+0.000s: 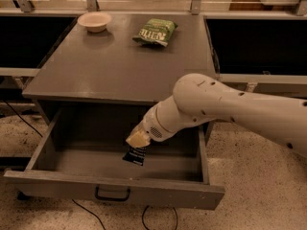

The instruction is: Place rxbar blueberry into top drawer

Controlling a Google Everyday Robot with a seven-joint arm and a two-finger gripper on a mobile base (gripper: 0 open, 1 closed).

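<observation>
A bowl point(94, 21) sits back-left on the cabinet top point(105, 71). Below, the top drawer point(57, 188) stands pulled out to receive. Inside it the gripper point(137, 139) pinches the rxbar blueberry point(135, 156) by its upper end, hanging low, apparently for release. 1 chip bag point(156, 31) lies behind, untouched.

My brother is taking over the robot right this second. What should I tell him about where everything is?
Gripper: down inside the open top drawer, shut on the top end of the rxbar blueberry.
Bar: hangs tilted over the drawer floor, near the middle. Whether it touches the floor is unclear.
Done: drawer open, bar brought in.
Left: let go of the bar, lift the arm out.
The green chip bag and bowl on top are not part of the job.
</observation>
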